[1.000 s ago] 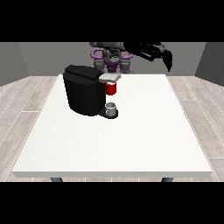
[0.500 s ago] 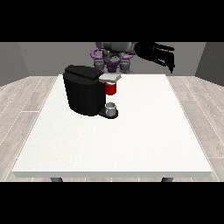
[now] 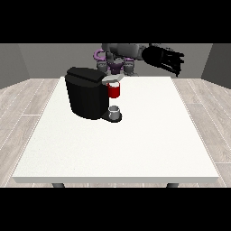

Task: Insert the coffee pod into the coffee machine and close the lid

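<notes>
The robot hand (image 3: 164, 58) at the view's right is held raised beyond the bench (image 3: 149, 144), fingers extended, holding nothing. The coffee machine (image 3: 88, 92) is placed near the bench's far side, presumably within reach.

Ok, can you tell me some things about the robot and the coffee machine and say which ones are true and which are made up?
1. The coffee machine is black. True.
2. The coffee machine lies tipped over on its side. False: it stands upright on the white table.
3. A red thing at the machine shows on the side facing the view's right. True.
4. The hand at the view's right rests flat on the table. False: it is raised in the air above the table's far edge.
5. A grey thing sits at the machine's base, under the red thing. True.
</notes>
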Available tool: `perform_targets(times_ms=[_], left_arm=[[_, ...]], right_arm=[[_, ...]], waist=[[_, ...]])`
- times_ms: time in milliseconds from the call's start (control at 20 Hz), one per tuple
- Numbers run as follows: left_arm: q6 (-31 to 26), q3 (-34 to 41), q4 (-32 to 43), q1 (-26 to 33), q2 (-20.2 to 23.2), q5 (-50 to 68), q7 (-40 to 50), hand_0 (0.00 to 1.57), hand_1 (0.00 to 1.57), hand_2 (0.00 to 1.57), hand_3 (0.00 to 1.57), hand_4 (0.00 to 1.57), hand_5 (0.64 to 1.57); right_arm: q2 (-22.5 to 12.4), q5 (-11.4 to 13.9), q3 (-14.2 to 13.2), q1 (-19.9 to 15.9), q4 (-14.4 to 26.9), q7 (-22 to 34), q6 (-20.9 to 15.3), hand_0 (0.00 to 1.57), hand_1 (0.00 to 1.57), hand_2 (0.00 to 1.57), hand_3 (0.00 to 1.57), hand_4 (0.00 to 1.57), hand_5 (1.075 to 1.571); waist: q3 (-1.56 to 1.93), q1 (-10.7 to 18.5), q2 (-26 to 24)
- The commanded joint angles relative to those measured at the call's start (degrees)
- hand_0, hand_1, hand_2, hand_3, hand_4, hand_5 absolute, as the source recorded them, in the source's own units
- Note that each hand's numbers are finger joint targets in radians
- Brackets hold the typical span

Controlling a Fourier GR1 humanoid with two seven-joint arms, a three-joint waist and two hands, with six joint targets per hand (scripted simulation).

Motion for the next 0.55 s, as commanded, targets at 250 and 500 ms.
perform_targets(times_ms=[250, 500], left_arm=[[0.51, 1.33, 2.98, 4.05, 0.6, -0.76, -4.47, 0.0, 0.0, 0.0, 0.0, 0.26, 1.571], [0.23, 3.57, 7.55, 6.58, 1.38, 0.82, -2.1, 0.0, 0.0, 0.0, 0.0, 0.27, 1.571]], right_arm=[[8.18, -0.93, 3.16, 6.05, -2.82, -8.98, 1.49, 0.0, 0.0, 0.0, 0.0, 0.17, 1.571], [10.47, -6.44, 8.78, 16.31, -5.94, -11.5, 2.14, 0.0, 0.0, 0.0, 0.0, 0.26, 1.571]], waist=[[-0.01, -6.15, -3.98], [0.0, -9.93, -11.31]])
